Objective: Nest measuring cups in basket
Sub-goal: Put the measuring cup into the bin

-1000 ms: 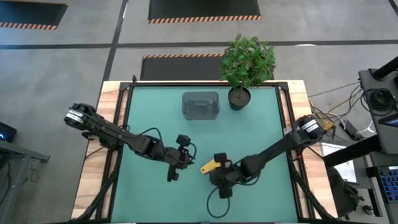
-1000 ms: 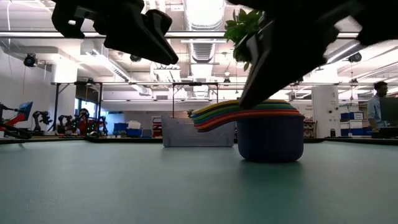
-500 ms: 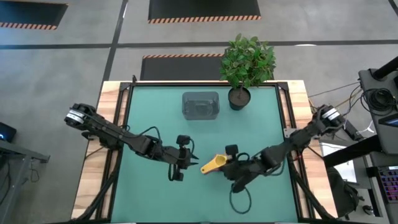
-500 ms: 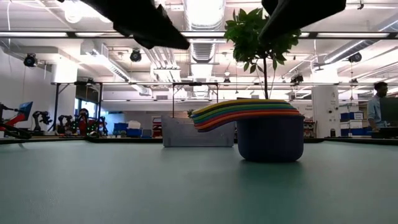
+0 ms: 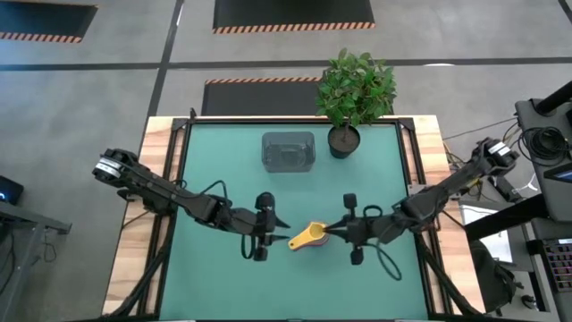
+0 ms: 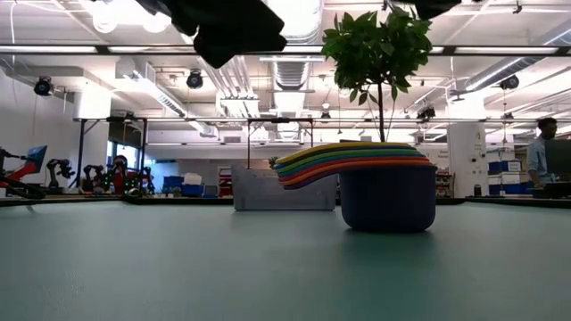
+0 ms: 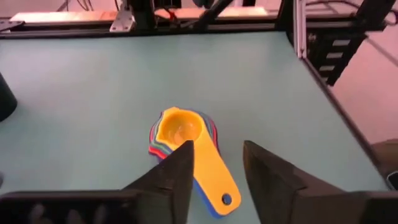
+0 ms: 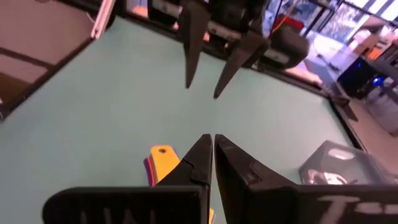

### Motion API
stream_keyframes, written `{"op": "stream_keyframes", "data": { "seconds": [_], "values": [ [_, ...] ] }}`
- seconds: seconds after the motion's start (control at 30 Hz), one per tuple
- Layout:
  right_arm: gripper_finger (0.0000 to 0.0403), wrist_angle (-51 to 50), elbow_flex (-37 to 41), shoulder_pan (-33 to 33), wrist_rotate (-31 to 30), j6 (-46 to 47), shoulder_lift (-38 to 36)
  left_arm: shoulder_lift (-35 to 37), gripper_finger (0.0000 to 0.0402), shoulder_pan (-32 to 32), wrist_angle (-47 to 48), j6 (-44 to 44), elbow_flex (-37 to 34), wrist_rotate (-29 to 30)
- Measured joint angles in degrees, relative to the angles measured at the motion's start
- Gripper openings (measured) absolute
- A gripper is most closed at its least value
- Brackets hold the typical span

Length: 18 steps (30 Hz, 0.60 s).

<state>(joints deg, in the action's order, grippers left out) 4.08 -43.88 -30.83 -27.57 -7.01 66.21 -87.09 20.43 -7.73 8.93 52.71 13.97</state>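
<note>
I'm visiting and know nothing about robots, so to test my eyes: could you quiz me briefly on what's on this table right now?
1. True or false: the nested stack of coloured plastic measuring cups sits inside the translucent grey rectangular basket.
2. Which colour cup tops the stack: A red, B yellow, C purple?
3. Fill in: the right hand has its fingers ____, while the left hand has a gap between its fingers.

Key: 1 false, the stack stands on the green table between both hands; 2 B; 3 shut.
</note>
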Motion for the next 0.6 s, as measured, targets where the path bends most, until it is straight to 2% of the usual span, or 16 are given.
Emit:
{"op": "stream_keyframes", "data": {
  "seconds": [0.33,0.43,0.6],
  "values": [
    [0.0009,-0.40,0.51,-1.18,0.52,-3.32,-2.75,-3.03,0.0242,0.28,-12.22,-3.03,0.02,0.01],
    [0.0009,-0.25,0.65,-1.85,-0.11,-4.32,-3.12,-4.92,0.0255,0.33,-12.82,-4.03,1.00,0.01],
    [0.0009,0.11,2.07,-3.65,-2.47,-4.97,-5.20,-8.54,0.0253,0.37,-9.15,-5.92,6.16,0.01]
  ]
}}
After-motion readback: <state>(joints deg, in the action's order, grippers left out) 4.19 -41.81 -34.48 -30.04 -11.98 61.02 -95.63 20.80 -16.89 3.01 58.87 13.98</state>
